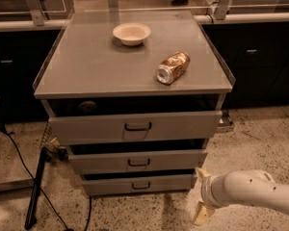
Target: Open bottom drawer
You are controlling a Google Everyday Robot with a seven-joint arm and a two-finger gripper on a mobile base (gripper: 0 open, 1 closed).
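Observation:
The bottom drawer (pixel 139 184) is the narrowest of three grey drawers, low on the cabinet front, with a small dark loop handle (pixel 141 185) at its centre. It stands slightly pulled out, like the two above it. My gripper (pixel 202 195) is at the lower right, just right of the bottom drawer's right end, with two cream fingertips (pixel 203 213) spread apart one above the other. It is open and empty. The white arm (pixel 253 191) runs off to the right.
The mid-sized drawer (pixel 138 161) and the widest top drawer (pixel 135 126) sit above. On the cabinet top (pixel 86 66) lie a white bowl (pixel 131 33) and a tipped can (pixel 172 67). A black stand and cable (pixel 36 186) are at the left on the speckled floor.

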